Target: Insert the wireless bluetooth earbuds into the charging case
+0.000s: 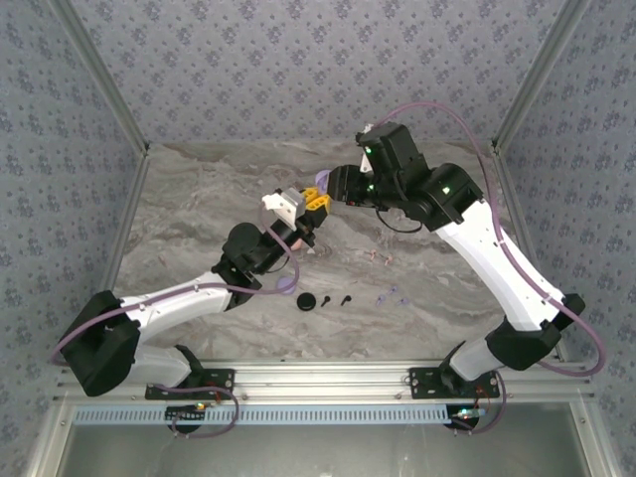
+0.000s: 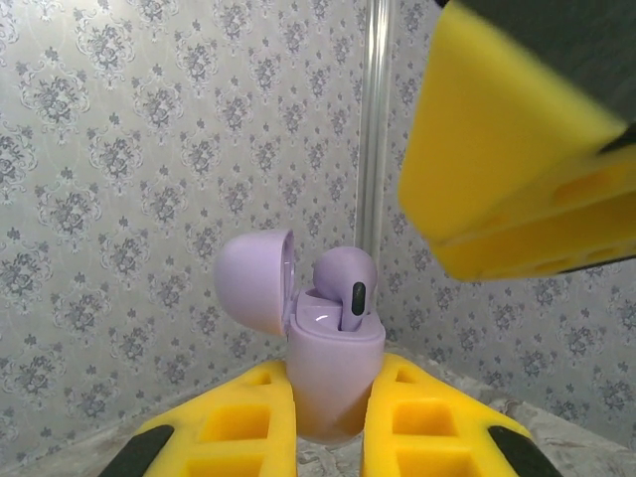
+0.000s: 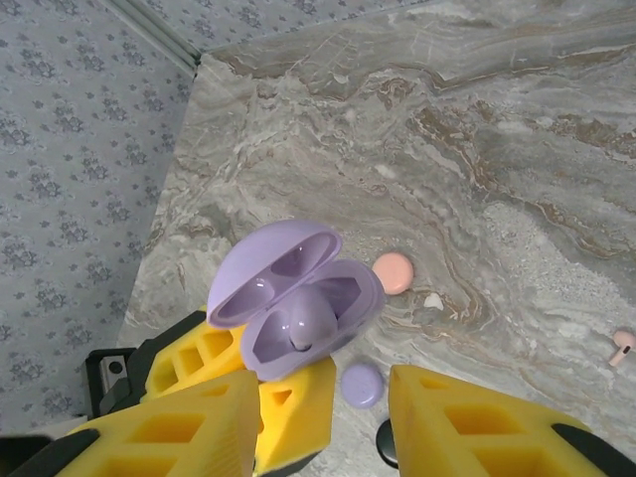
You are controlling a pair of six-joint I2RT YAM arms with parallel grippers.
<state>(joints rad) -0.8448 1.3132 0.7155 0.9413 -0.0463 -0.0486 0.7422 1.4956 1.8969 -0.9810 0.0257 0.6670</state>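
A: What are the jaws doing?
B: The left jaws clamp the open purple charging case point(image 2: 333, 368) above the bench point(image 3: 477, 149). A purple earbud point(image 2: 348, 288) sits inside, perhaps not fully seated. The right jaws stand parted, empty, just beside.

I find the far-left table point(image 1: 189, 199) bare and passable. Mid-table, the left gripper point(image 1: 316, 196) holds the open purple case point(image 1: 320, 180) aloft with the right gripper point(image 1: 336, 188) close alongside, blocking that lane. A black case point(image 1: 308, 301) and scattered earbuds point(image 1: 346, 299) obstruct the near centre.
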